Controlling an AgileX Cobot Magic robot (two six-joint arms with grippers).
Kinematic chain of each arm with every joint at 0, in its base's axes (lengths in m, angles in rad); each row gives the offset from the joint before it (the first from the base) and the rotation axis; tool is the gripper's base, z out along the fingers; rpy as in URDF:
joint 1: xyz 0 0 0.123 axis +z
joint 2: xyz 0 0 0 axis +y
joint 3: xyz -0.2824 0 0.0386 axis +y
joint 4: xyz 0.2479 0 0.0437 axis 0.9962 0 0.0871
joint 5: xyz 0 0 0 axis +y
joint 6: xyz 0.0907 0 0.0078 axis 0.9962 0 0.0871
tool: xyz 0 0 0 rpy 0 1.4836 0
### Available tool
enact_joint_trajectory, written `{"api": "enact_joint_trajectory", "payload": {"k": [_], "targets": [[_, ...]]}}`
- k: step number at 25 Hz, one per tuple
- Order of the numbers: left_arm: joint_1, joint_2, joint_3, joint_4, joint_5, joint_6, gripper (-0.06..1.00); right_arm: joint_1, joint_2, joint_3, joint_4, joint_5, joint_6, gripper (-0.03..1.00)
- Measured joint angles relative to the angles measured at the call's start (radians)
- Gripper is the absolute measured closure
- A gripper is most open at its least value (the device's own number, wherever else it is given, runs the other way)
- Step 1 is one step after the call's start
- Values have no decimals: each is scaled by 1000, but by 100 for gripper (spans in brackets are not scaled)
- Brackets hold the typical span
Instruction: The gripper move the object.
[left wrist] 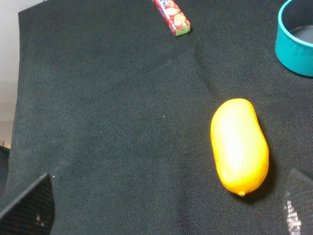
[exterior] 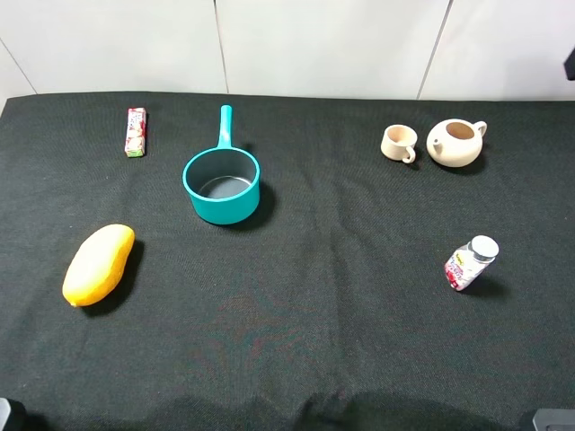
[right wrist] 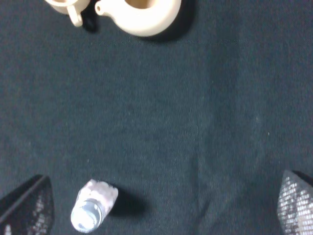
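Note:
The beige lidless teapot [exterior: 456, 142] stands upright on the black cloth at the back right, spout pointing left. It also shows in the right wrist view [right wrist: 146, 14], partly cut off by the frame edge. My right gripper [right wrist: 164, 196] is open and empty, well short of the teapot; one fingertip [right wrist: 29, 203] shows at each lower corner. My left gripper [left wrist: 166, 196] is open and empty, with a fingertip [left wrist: 29, 205] near the yellow mango [left wrist: 239, 146]. In the exterior view only slivers of the arms show at the bottom corners.
A small beige cup [exterior: 399, 144] stands just left of the teapot. A small bottle [exterior: 471, 263] stands at the front right. A teal saucepan [exterior: 221, 186], a candy pack [exterior: 135, 132] and the mango [exterior: 99, 264] lie on the left half.

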Motion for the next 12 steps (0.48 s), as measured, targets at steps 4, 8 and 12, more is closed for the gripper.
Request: {"api": "enact_joint_trajectory", "payload": {"k": [4,8,12], "targets": [[0,0,0,0,0,0,-5,0,-113,56,0,1,0,27],[0,0,0,0,0,0,-5,0,-222,102,0,2,0,27],[0,0,0,0,0,0,-5,0,-329,145,0,3,0,27]]}}
